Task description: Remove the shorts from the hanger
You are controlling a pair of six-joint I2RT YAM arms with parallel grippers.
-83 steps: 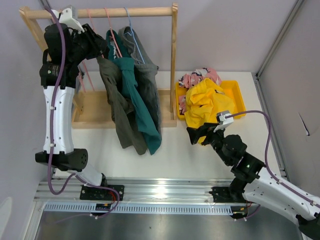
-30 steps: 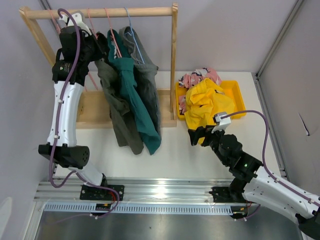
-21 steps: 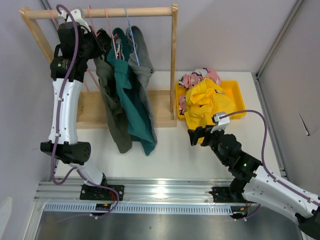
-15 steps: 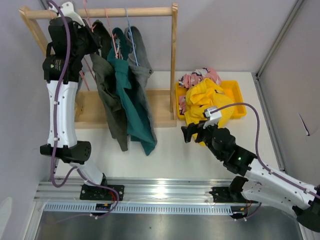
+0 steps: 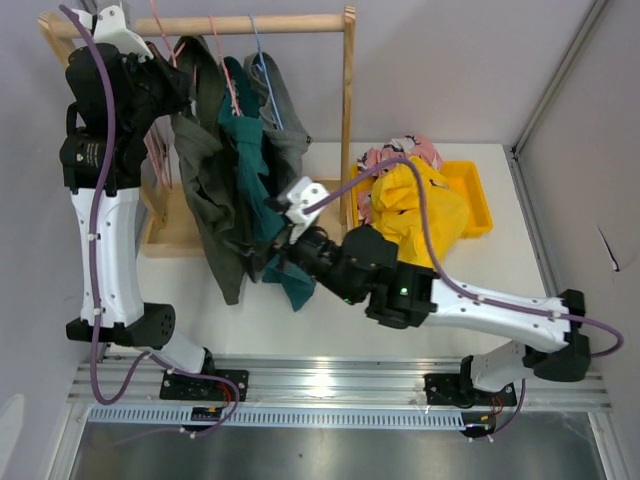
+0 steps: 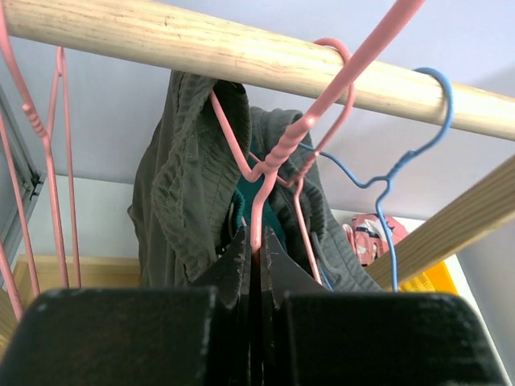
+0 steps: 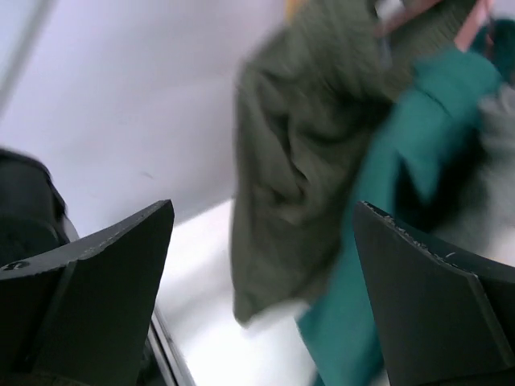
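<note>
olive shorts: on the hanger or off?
On. The olive shorts hang from a pink hanger lifted off the wooden rail, waistband draped over its wire.

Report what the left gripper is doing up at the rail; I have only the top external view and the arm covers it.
Observer: In the left wrist view, the left gripper is shut on the wire of a pink hanger, just under its twisted neck.
Operator: Describe what's above the grip.
Observer: Another pink hook loops over the wooden rail, beside a blue hanger.
Operator: Check the right gripper.
Observer: The right gripper is open, with the olive shorts and teal shorts framed between its fingers. The view is blurred, so I cannot tell contact.
</note>
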